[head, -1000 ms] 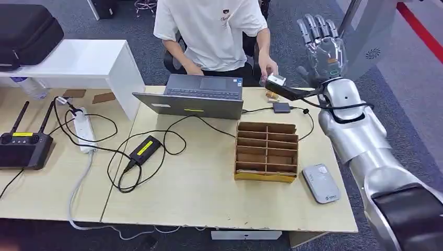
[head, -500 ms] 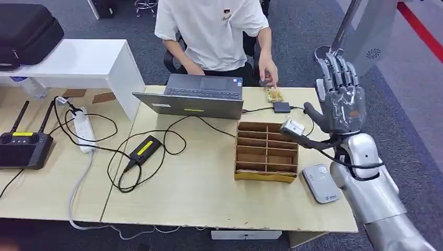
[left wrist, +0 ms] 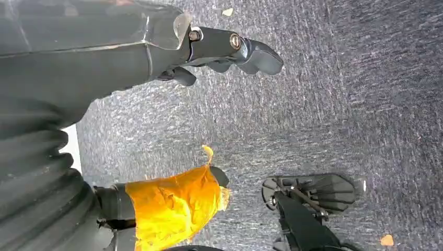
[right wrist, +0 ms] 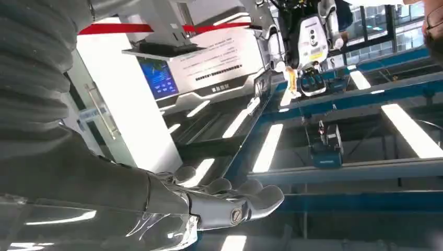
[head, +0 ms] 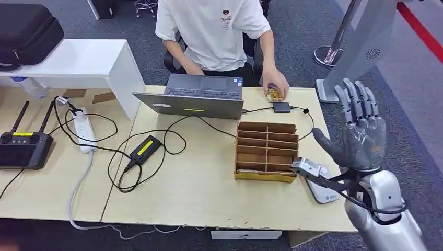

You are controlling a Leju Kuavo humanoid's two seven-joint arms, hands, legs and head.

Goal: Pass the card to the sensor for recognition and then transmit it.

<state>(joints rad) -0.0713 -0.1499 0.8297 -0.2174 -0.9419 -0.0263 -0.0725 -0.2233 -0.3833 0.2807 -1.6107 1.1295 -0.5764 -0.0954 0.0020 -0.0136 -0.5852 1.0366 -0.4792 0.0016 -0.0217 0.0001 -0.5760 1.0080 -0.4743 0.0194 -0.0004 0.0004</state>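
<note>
- The small yellowish card [head: 272, 96], as I took it to be, lay at the far edge of the pale wooden surface [head: 209, 193], just beside the open grey laptop [head: 196, 97]; a seated person's hand [head: 277, 86] rested on it, and it was too small to tell which way its long axis ran
- The right hand [head: 360, 138] stood raised above the near right corner of the surface, palm away from the camera; its fingers [right wrist: 251, 201] were released, stretched out and apart, and grasped nothing
- From those fingers the card lay forward and toward the robot's left, well apart, with the brown cardboard divider box [head: 266, 151] nearer the robot
- The small black box on a cable [head: 282, 107] sat just beside the card, and the grey rounded flat device [head: 322, 184] lay near the right hand, beside the cardboard box; which of the two was the sensor I could not tell
- The left hand [left wrist: 156, 57] hung over the dark carpet floor [left wrist: 339, 104], its fingers loose and released, nothing in them
- The right hand was plainly the nearer one, so any reach for the card would have to go forward past the cardboard box toward the person's hand
</note>
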